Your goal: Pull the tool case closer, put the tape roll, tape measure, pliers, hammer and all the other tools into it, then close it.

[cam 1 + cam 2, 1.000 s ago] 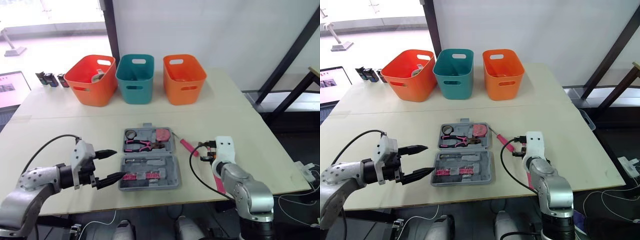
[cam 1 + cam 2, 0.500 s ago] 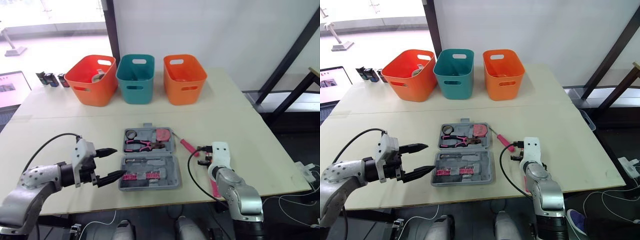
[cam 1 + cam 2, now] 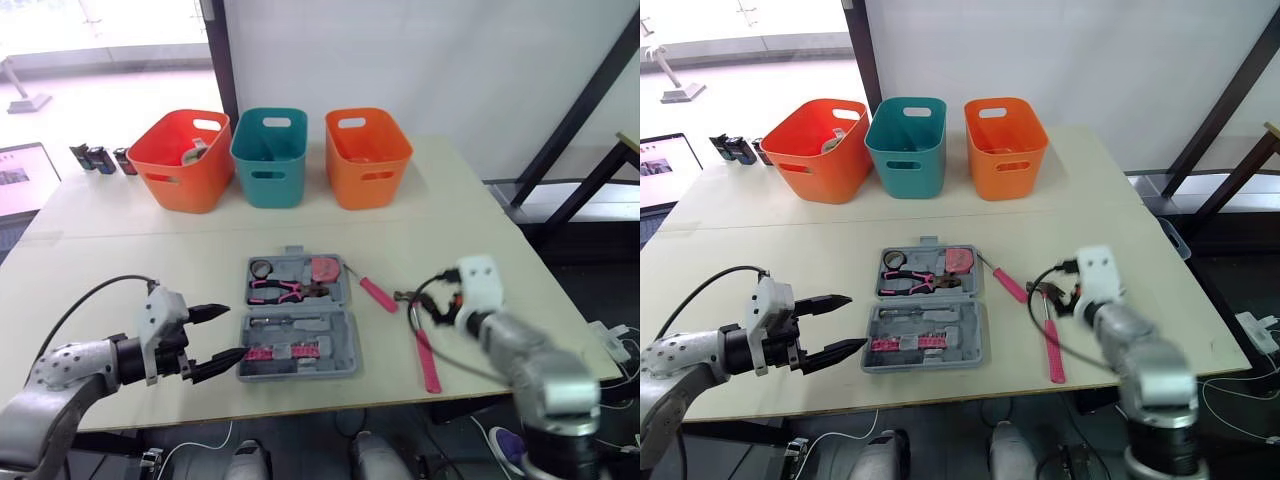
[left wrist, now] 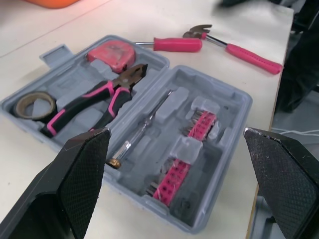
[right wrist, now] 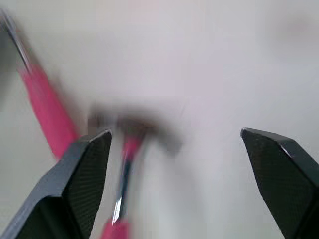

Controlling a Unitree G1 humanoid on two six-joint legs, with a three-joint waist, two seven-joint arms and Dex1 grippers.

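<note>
Jaws spread, seemingly to grasp it, the right gripper (image 5: 175, 132) hovers above the pink-handled steel hammer (image 3: 426, 352) beside the open grey plastic tool case (image 3: 352, 345); opposite, the left gripper (image 3: 235, 331) also gapes.

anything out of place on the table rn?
Hammer and pink screwdriver lie loose on the table, right of the open tool case, not in it. Nothing looks spilled or damaged.

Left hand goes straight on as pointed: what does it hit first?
Probably the tool case, at the side wall of its nearer half: the open left hand points straight at it from close by. Height is unclear.
</note>
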